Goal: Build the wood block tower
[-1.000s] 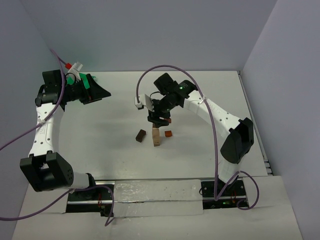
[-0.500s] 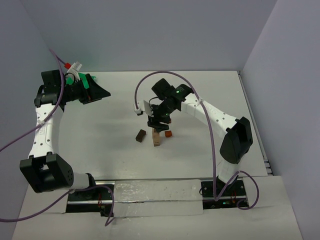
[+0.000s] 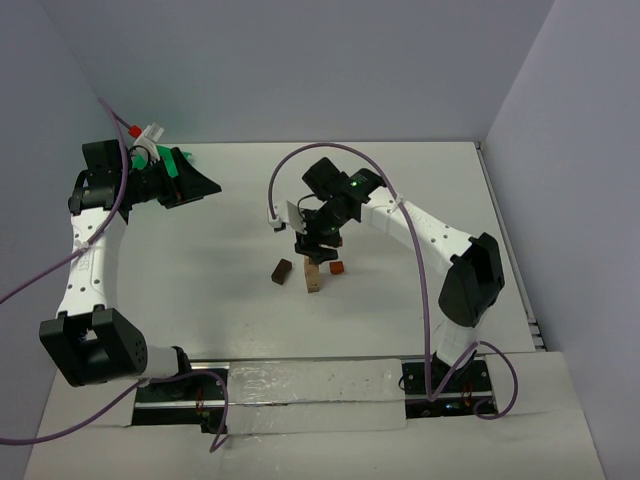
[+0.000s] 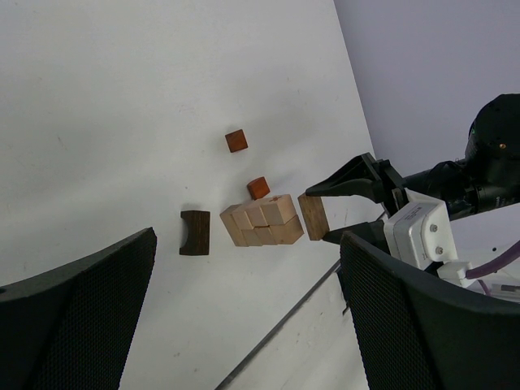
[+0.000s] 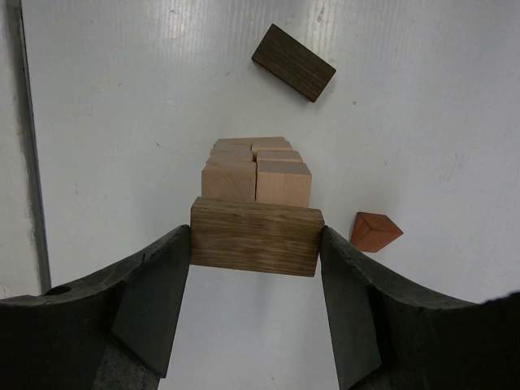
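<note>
**A:** Where are your arms sitting, seen from above?

**B:** My right arm is arcing in from the near right, and my right gripper is hanging over the tower around the middle of the bench. My left arm is rising along the left edge. My left gripper is sitting at the far left corner and pointing toward the middle. A green thing is showing beside that wrist. I cannot tell what it is, or whether anything is lying in it.

**A:** And what is your left wrist camera giving you?

**B:** My left fingers are standing wide apart with nothing between them. Beyond them I am seeing the tan tower from the side, with a dark brown block near its base. A reddish wedge is lying just beside the tower, and a reddish cube is lying farther off. That cube is not showing in my right wrist view.

**A:** And the right wrist?

**B:** There my right fingers are clamping a brown block by its two ends, level, directly over the tower's top. I cannot tell whether it is touching. The dark brown block is lying beyond the tower, and the wedge is off to one side.
</note>
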